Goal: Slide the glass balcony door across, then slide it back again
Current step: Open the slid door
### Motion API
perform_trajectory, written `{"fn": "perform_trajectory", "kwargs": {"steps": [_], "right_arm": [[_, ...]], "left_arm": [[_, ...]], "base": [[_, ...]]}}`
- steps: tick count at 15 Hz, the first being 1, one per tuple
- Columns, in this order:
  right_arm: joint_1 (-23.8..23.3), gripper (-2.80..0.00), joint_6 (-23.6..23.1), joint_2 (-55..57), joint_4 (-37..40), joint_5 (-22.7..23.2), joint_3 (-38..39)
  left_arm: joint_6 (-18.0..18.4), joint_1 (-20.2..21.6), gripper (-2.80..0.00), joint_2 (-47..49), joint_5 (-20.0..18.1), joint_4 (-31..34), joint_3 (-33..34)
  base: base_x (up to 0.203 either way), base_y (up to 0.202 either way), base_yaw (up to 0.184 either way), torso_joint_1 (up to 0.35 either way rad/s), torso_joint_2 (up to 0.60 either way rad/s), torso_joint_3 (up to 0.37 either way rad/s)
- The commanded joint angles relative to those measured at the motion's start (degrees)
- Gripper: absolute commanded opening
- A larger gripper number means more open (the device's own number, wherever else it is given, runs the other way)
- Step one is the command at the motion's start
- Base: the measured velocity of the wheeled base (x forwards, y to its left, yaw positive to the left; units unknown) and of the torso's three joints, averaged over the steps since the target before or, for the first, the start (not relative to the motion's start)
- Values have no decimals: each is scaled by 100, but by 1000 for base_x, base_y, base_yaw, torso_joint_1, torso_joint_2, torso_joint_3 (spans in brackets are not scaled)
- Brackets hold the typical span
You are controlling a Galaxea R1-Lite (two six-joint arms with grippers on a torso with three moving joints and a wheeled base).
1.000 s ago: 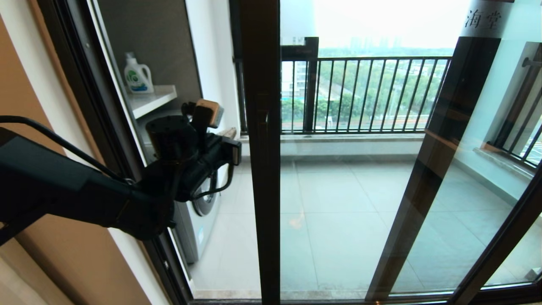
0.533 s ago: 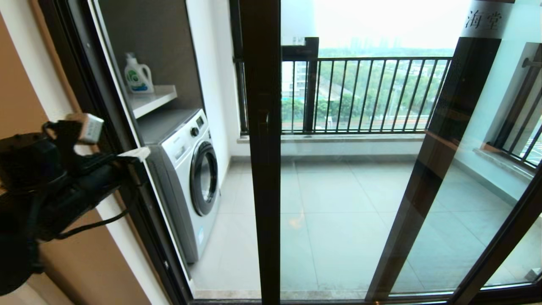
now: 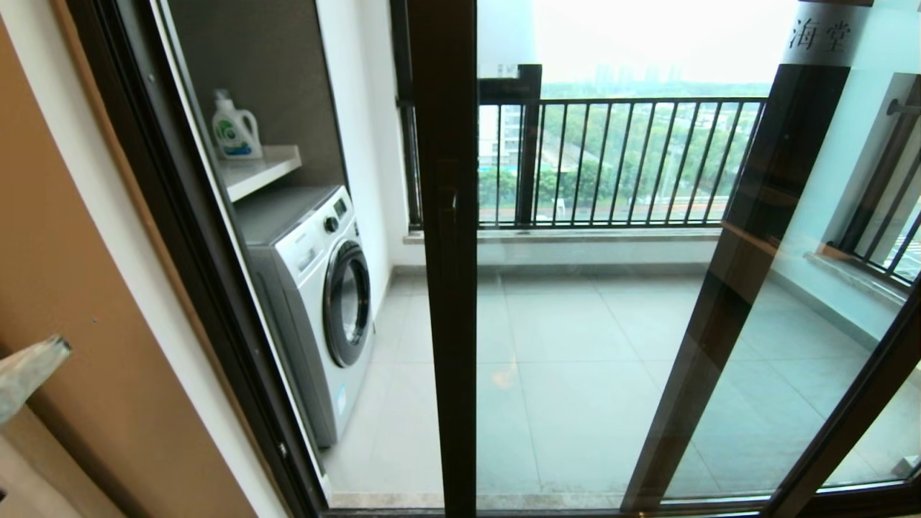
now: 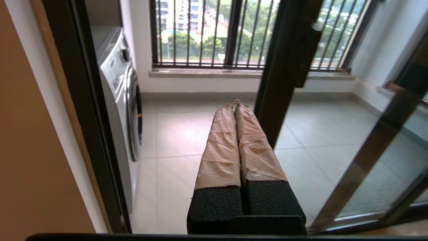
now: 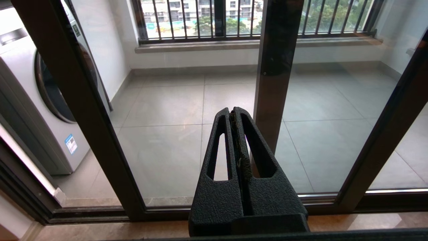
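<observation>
Left pincer (image 4: 231, 102) fully closed, empty, low at far left, clear of the glass balcony door (image 3: 450, 288), whose stile stands mid-view. Right pincer (image 5: 234, 112) closed, empty, facing the glass.

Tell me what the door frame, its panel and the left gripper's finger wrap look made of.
Door frame: likely metal, dark brown, glossy with reflections. Panel: clear glass, balcony visible through it. Left gripper, shut: fingers wrapped in tan, wrinkled tape, possibly paper, over black textured bases.
</observation>
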Motion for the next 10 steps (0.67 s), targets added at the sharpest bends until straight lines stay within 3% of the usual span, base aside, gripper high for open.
{"fn": "perform_trajectory", "kwargs": {"steps": [1, 3, 5, 8, 9, 10], "right_arm": [[1, -280, 4, 5, -5, 3, 53], [1, -280, 4, 5, -5, 3, 53], [1, -280, -4, 5, -5, 3, 53], [1, -280, -4, 5, -5, 3, 53], [1, -280, 0, 5, -5, 3, 53], [1, -280, -4, 5, -5, 3, 53]], "left_arm": [[-41, -30, -280, -1771, -167, 1563, -59], [-116, -499, -280, -2444, -353, 3254, -250], [-5, -587, -280, -2695, -346, 3497, -224], [843, -496, -280, -3734, -154, 3622, 508], [1201, -482, -280, -3900, 293, 3673, 910], [1462, -473, -280, -3915, 1023, 3664, 1105]], "base": [[0, 0, 0, 0, 0, 0], [0, 0, 0, 0, 0, 0], [0, 0, 0, 0, 0, 0], [0, 0, 0, 0, 0, 0], [0, 0, 0, 0, 0, 0], [0, 0, 0, 0, 0, 0]]}}
